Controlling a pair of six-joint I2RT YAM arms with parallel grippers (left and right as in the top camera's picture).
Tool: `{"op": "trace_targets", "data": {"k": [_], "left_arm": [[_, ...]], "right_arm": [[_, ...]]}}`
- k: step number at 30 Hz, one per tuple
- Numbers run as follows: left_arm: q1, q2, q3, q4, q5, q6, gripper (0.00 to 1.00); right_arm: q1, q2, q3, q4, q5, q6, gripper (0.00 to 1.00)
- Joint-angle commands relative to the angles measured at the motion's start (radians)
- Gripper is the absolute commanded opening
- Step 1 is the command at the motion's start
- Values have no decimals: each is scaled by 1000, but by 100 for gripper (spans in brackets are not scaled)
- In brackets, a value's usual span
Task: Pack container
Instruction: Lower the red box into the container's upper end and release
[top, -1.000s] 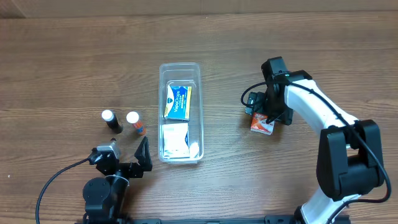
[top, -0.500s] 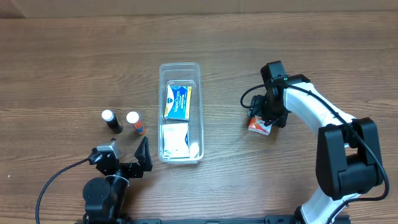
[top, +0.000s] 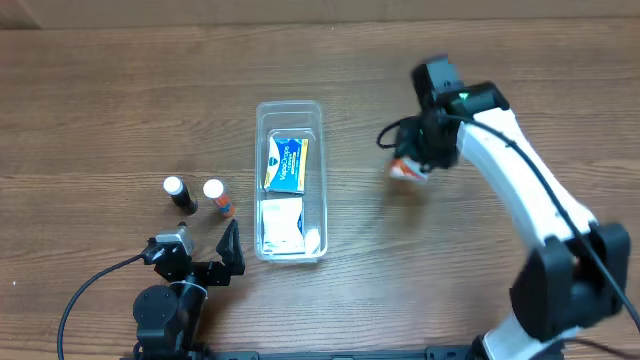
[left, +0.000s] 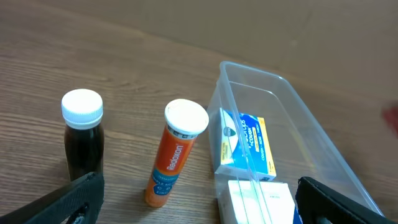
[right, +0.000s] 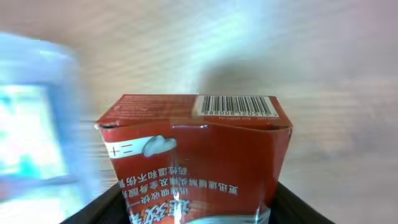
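Observation:
The clear container (top: 258, 150) lies lengthwise at the table's middle, with a blue-and-yellow packet (top: 287, 163) and a white packet (top: 282, 225) inside. To its right, my right gripper (top: 413, 166) is shut on a red packet (top: 408, 170) and holds it above the wood. In the right wrist view the red packet (right: 193, 149) fills the space between the right gripper's (right: 196, 208) dark fingers, barcode face up, and the container (right: 31, 124) is a blur at the left. My left gripper (top: 205, 265) rests open near the front edge with nothing in it. In its own view the left gripper (left: 199, 208) faces the container (left: 298, 118).
Left of the container stand a dark bottle with a white cap (top: 178, 193) and an orange tube with a white cap (top: 217, 196). The left wrist view has the bottle (left: 83, 140) and the tube (left: 174, 155) just ahead of the open fingers.
The right gripper closed on the red packet, lifted it off the table and carried it up and slightly left. The left arm has not moved.

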Motion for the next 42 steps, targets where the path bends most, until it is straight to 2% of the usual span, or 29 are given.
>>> {"op": "trace_targets", "data": {"k": [1,5,10,14,22,27,29,34,37,38,42], "left_arm": [[-5,-10,-3,1,7,-9,100],[-5,-10,-3,1,7,-9,100],[-5,-10,-3,1,7,-9,100],[-5,-10,-3,1,7,-9,100],[-5,-10,-3,1,7,-9,100],[-5,-10,-3,1,7,-9,100],[-5,-10,-3,1,7,-9,100],[-5,-10,-3,1,7,-9,100],[-5,-10,-3,1,7,-9,100],[-5,-10,-3,1,7,-9,100],[-5,-10,-3,1,7,-9,100]], "right_arm": [[135,-82,60,74,-2,-8,59],[250,-27,53,174,-2,26,59],[351,124,53,285,-10,27,59],[388,200,53,363,-21,16,59],[399,229,53,467,-36,51,60],[404,228,55,487,-80,66,88],[404,220,60,485,-80,70,89],[385,101,63,475,-40,18,90],[360,-16,67,407,43,16,95],[338,-74,67,371,80,16,100],[198,-241,67,237,138,16,100]]}}
